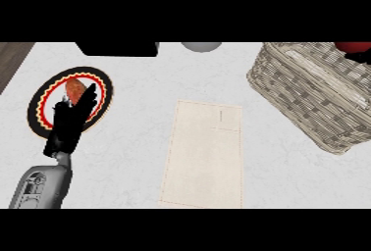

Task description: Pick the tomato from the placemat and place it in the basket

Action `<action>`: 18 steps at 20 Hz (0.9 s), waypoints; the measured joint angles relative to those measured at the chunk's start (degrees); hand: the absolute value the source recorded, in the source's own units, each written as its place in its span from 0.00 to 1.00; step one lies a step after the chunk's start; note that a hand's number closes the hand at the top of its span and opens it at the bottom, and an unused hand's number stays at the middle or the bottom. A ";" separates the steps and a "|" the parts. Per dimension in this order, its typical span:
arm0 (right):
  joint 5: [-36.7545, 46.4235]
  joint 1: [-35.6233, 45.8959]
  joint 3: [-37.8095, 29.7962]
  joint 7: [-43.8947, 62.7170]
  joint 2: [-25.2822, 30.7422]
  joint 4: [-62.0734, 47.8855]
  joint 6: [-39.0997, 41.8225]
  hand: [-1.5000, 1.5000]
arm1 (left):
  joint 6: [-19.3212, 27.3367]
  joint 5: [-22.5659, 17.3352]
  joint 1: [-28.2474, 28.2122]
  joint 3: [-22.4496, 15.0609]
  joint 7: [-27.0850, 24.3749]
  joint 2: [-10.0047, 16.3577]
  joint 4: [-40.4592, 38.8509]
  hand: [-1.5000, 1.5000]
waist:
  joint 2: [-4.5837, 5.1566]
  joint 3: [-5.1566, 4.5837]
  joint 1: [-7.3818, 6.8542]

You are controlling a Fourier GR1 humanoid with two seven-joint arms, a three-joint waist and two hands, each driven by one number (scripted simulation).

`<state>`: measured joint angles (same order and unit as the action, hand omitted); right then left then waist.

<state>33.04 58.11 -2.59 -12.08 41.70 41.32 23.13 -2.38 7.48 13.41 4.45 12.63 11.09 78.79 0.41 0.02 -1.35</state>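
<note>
An orange-red sweet potato lies on a round plate (45, 93) with a black rim and a red and yellow pattern, at the left of the counter. My left hand (66, 125) is stretched over the plate with straight fingers, open. Its fingertips (90, 92) reach the sweet potato's right side and cover part of it. The wicker basket (311, 93) stands tilted at the far right, well apart from the hand. My right hand shows in part at the top right edge.
A beige rectangular cloth (203, 154) lies mid-counter between plate and basket. A black object (116, 49) and a grey round one (200, 46) sit at the back edge. The red (353, 47) tomato is held over the basket by my right hand. Dark wood floor (11, 59) borders the counter's left.
</note>
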 measured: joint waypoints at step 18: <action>-9.19 3.48 -16.36 -4.49 1.43 -14.89 -10.65 0.00 | 0.86 1.08 -0.11 -0.42 0.75 -0.93 1.27 0.50 | 0.08 0.02 0.15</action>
<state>23.85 61.60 -18.94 -16.57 43.13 26.43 12.48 -1.52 8.56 13.29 4.03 13.38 10.16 80.06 0.48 0.04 -1.19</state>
